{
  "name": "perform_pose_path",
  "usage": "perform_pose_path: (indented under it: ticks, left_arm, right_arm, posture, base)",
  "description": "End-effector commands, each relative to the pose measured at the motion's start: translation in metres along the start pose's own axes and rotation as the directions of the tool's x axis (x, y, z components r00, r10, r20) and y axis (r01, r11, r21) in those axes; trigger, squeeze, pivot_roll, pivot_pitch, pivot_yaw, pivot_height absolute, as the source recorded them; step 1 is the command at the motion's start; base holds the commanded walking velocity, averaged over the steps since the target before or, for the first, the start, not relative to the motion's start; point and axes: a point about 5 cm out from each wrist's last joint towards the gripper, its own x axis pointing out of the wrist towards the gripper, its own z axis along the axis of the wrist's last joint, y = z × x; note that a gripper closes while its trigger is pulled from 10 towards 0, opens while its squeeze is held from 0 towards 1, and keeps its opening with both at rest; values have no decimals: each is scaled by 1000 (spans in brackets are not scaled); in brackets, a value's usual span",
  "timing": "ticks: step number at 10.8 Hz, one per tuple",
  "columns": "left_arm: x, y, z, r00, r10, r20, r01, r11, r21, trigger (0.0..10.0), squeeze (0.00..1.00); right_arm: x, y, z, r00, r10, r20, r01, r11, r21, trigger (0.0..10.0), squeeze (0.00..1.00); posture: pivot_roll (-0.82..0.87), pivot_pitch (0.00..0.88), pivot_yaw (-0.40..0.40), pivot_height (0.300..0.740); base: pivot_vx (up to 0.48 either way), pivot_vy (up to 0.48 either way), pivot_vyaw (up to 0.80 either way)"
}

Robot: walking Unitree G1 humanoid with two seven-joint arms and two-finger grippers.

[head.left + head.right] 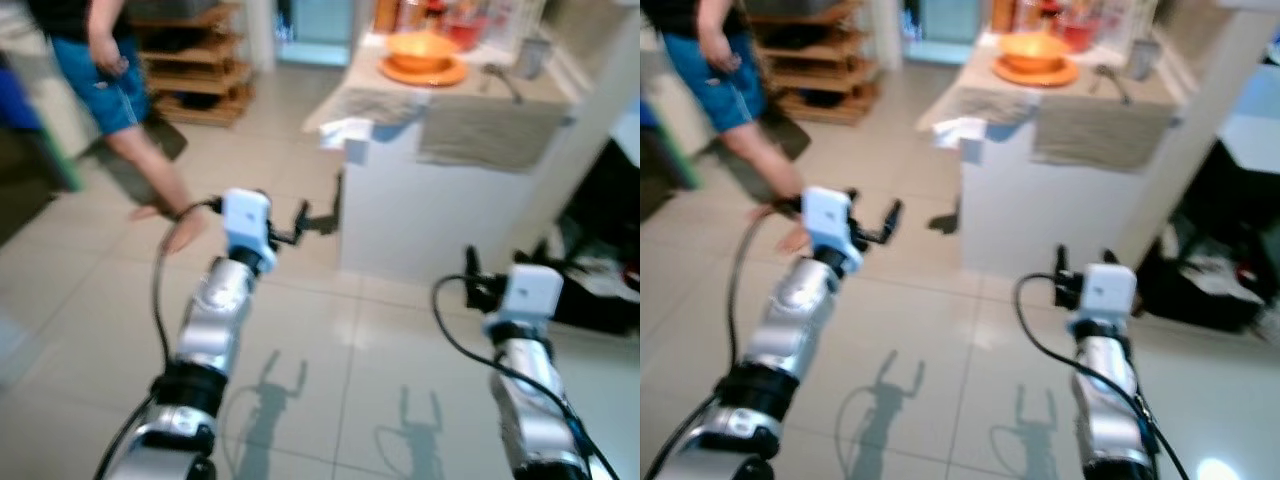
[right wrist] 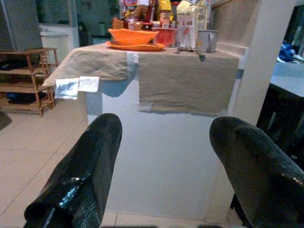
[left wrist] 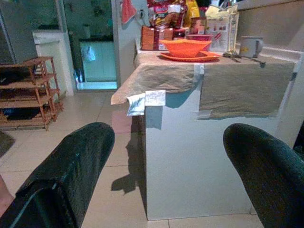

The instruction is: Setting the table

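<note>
Bowl (image 1: 421, 47) sits on plate (image 1: 423, 72); mug (image 1: 530, 55) right of them.

Both silver arms reach forward at about waist height. The left gripper (image 1: 322, 216) is held higher and further out, its two black fingers (image 3: 71, 175) spread wide. The right gripper (image 1: 1080, 262) sits lower, fingers (image 2: 80, 185) likewise parted, holding nothing.

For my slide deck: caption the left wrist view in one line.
Open left gripper faces a cloth-covered counter holding an orange bowl on a plate and a mug.

Cloth-covered counter (image 3: 190, 156) with orange bowl (image 3: 185, 47)
</note>
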Motion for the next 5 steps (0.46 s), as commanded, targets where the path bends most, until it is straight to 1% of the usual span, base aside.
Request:
perform_pose_path:
  ticks: [1,2,5]
  left_arm:
    - [0,-1,0,1000,-2,-2,2,1000,1,10000,0]
    - [-2,-3,-2,1000,-8,-15,8,1000,3,10000,0]
    - [-2,-7,-4,1000,-16,-22,16,1000,7,10000,0]
  right_arm:
    - [2,-1,2,1000,-7,10,7,1000,-4,10000,0]
    - [2,1,1,1000,2,5,-1,1000,-3,10000,0]
    - [3,2,-2,1000,10,-5,-10,1000,-4,10000,0]
  posture:
    - [1,0,24,740]
    - [2,0,23,740]
    - [4,0,21,740]
  base:
    - [454,0,0]
    - [454,0,0]
    - [454,0,0]
